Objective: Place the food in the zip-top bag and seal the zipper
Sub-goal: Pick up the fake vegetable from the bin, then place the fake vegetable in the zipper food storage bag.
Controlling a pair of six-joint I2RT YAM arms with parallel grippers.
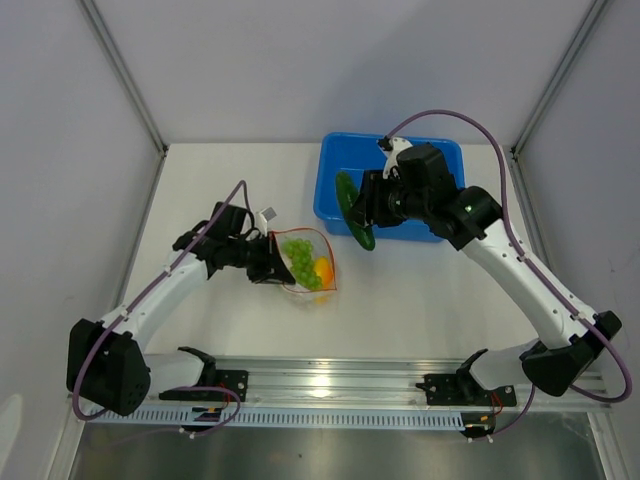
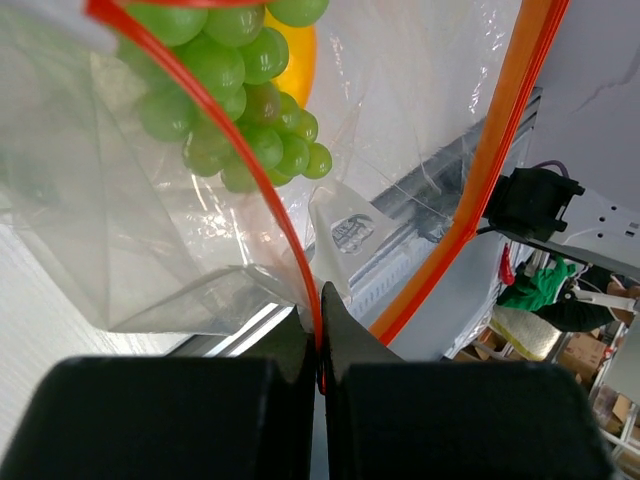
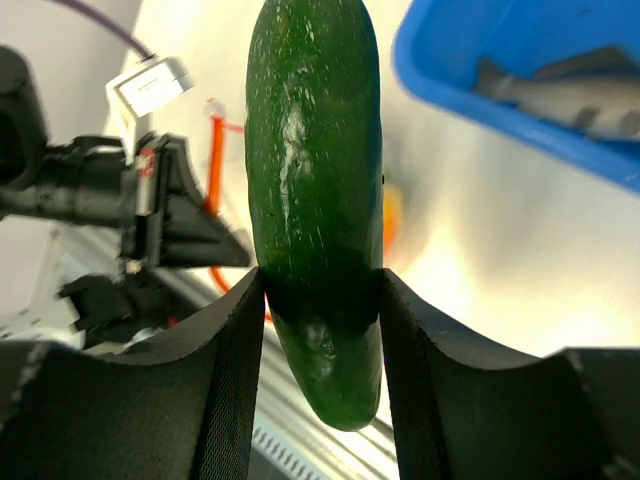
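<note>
My left gripper (image 1: pixel 268 262) is shut on the orange-red zipper (image 2: pixel 300 270) of the clear zip-top bag (image 1: pixel 308 262) and holds its mouth open at table centre. A bright green pea-like cluster (image 2: pixel 232 90) and an orange-yellow mango (image 2: pixel 296 55) lie inside the bag. My right gripper (image 1: pixel 362 208) is shut on a dark green cucumber (image 3: pixel 315 190), held in the air over the left edge of the blue bin, to the right of the bag. The cucumber also shows in the top view (image 1: pixel 352 208). The cauliflower is out of view.
A blue plastic bin (image 1: pixel 335 165) stands at the back right, under my right arm. A grey fish-like item (image 3: pixel 560 95) lies in it. A metal rail (image 1: pixel 330 385) runs along the table's near edge.
</note>
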